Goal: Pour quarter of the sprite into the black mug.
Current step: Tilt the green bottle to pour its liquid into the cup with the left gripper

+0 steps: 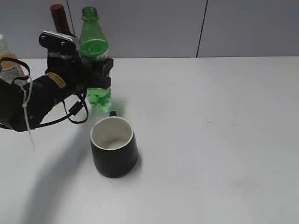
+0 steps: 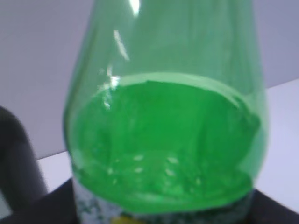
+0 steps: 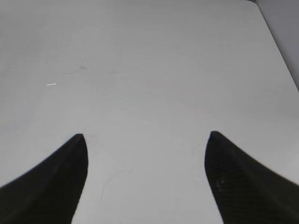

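Note:
The sprite (image 1: 95,46) is a tall green bottle without a cap, upright at the back left of the table. My left gripper (image 1: 97,74) is shut on its label band and hides that band in the exterior view. The bottle fills the left wrist view (image 2: 168,140), with liquid up to the shoulder. The black mug (image 1: 113,146) with a white inside stands in front of the bottle, its handle pointing back towards it. My right gripper (image 3: 145,161) is open and empty over bare table; it does not show in the exterior view.
A dark wine bottle with a red top (image 1: 59,17) stands just behind my left arm. An orange juice bottle (image 1: 7,63) is at the far left edge. The white table (image 1: 215,130) stretches to the right, with a grey wall behind.

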Controlling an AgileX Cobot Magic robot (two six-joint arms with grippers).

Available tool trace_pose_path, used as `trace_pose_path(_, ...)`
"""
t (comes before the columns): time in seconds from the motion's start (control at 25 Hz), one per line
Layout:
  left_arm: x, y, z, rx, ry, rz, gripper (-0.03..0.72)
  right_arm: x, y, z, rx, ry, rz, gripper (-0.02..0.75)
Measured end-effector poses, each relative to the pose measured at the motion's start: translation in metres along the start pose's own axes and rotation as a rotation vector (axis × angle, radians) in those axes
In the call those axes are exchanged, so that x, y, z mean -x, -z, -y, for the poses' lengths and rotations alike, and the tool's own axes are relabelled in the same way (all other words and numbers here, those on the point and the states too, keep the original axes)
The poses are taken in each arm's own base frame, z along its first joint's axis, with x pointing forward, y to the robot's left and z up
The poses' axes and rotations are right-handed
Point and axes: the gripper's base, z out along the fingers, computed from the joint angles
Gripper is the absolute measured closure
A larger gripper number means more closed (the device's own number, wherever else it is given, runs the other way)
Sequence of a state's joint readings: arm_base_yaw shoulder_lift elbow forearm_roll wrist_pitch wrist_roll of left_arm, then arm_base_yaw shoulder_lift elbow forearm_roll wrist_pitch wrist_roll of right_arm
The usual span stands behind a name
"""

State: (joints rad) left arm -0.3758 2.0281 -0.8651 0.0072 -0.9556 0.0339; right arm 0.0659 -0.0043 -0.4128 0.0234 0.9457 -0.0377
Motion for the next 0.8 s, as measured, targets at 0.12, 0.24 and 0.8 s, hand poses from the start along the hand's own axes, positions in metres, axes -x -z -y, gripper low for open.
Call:
trace_pose_path(0.12, 0.010, 0.019, -0.008, 0.086, -0.002, 0.021, 0.255, 0.000, 0.000, 0.000, 0.000, 0.000, 0.000, 0.148)
trace_pose_path(0.24, 0.019, 0.040, -0.014, 0.154, -0.027, 0.022, 0.255, 0.000, 0.000, 0.000, 0.000, 0.000, 0.000, 0.148)
trace_pose_path(0.8, 0.029, 0.139, -0.034, 0.374, -0.097, -0.014, 0.255, 0.000, 0.000, 0.000, 0.001, -0.002, 0.000, 0.148)
